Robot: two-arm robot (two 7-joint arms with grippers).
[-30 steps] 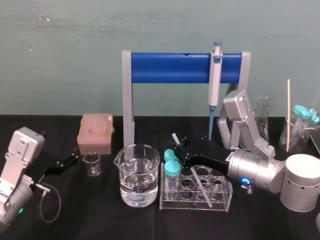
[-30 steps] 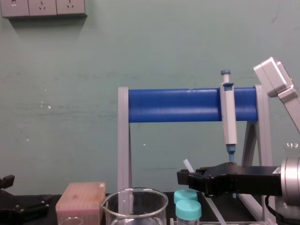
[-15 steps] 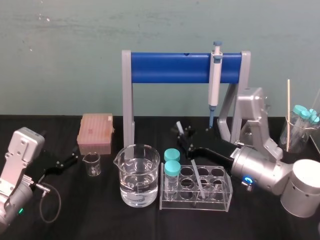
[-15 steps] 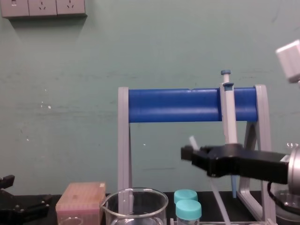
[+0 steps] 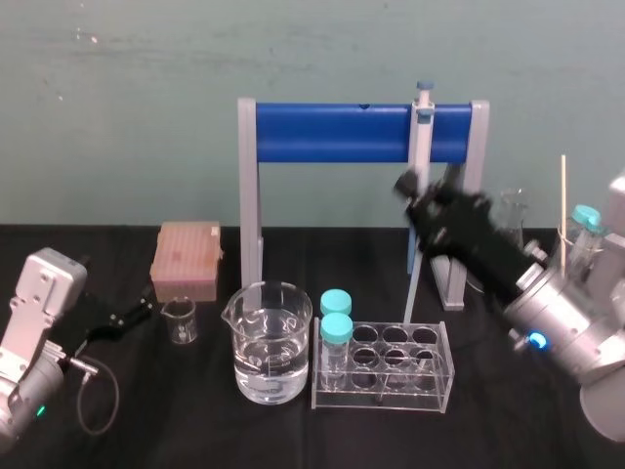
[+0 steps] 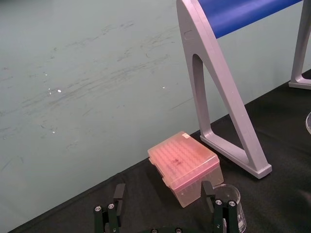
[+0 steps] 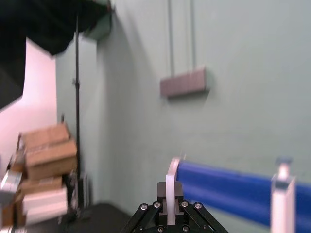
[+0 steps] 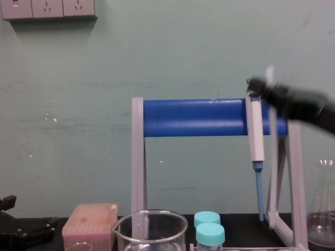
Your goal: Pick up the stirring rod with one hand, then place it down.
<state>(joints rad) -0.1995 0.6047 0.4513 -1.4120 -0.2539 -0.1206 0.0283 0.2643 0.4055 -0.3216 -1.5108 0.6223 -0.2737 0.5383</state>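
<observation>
right gripper (image 5: 422, 195) holding the stirring rod (image 5: 413, 277) aloft, just beside the hanging pipette (image 8: 256, 130).
fingers grasping the rod's upper part; left gripper (image 5: 125, 318) parked at left, fingers released.

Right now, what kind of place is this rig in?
Likely a lab bench: pipette hung on a blue stand, glass beaker, tube rack. Right gripper holds the stirring rod aloft by the stand; left gripper sits parked, open.

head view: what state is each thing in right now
stirring rod: held up, near upright
right gripper: shut on the stirring rod
left gripper: open, idle at the left
large beaker: part full of clear liquid
two tubes: capped, upright in rack
pipette: hung on stand
pink box: closed
</observation>
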